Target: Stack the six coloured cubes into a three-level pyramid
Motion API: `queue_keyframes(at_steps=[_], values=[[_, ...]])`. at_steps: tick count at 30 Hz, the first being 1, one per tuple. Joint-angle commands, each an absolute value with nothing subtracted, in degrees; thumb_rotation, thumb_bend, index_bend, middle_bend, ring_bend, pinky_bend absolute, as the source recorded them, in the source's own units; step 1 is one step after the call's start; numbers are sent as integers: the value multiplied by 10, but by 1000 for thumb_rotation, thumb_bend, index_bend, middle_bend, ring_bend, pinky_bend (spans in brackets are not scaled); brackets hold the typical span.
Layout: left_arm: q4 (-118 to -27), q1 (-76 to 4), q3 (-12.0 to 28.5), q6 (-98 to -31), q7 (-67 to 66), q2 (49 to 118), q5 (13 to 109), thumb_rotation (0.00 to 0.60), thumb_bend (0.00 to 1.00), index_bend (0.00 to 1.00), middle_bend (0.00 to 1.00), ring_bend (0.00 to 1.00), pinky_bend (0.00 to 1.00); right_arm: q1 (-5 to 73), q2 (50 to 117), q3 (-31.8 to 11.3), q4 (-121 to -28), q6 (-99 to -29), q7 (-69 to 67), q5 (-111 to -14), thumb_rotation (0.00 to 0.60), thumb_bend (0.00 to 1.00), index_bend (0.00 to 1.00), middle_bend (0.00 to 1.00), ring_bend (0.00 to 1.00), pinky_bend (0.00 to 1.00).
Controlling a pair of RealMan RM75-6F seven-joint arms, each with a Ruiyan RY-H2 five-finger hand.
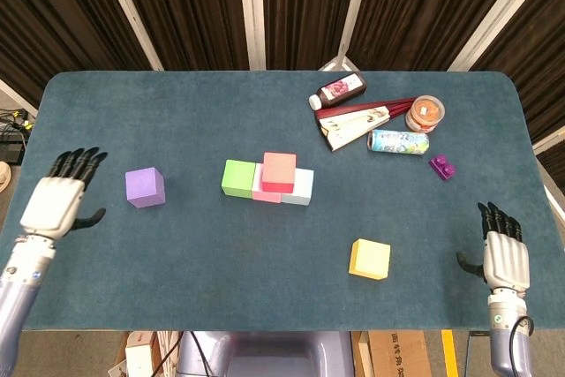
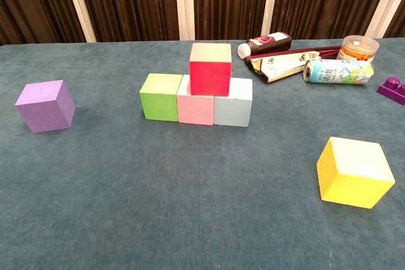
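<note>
Both hands, left hand and right hand, are spread and empty above the table edges, the loose purple cube and yellow cube well apart from the half-built stack, whose red cube a careless placement could topple.
</note>
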State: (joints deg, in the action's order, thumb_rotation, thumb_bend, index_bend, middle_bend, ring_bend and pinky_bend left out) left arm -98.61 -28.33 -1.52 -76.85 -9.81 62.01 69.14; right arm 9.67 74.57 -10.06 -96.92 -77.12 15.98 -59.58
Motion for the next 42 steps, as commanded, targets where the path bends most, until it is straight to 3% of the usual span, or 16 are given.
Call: queue_keyframes(at_steps=[1, 13, 21, 29, 42], values=[[-974, -273, -7, -760, -93, 638, 676, 600, 303, 24, 28, 0, 0, 97, 745, -100, -969, -769, 158, -598, 600, 287, 0, 0, 0, 0], [-1028, -328, 42, -634, -194, 621, 516, 600, 223, 2, 0, 0, 0, 103, 744, -96, -963, -750, 147, -599, 600, 287, 0, 0, 0, 0], [-1054, -410, 74, -548, -281, 585, 310, 600, 222, 28, 55, 0, 0, 105, 746, -95, -963, -747, 151, -595, 600, 287, 0, 0, 0, 0], [-999, -448, 81, -532, -294, 624, 228, 600, 223, 58, 67, 0, 0, 107, 749, -95, -962, -747, 156, -592, 600, 287, 0, 0, 0, 0], [-972, -489, 63, -555, -350, 673, 196, 600, 244, 103, 116, 0, 0, 108, 747, -95, -961, -746, 156, -587, 600, 287, 0, 0, 0, 0]])
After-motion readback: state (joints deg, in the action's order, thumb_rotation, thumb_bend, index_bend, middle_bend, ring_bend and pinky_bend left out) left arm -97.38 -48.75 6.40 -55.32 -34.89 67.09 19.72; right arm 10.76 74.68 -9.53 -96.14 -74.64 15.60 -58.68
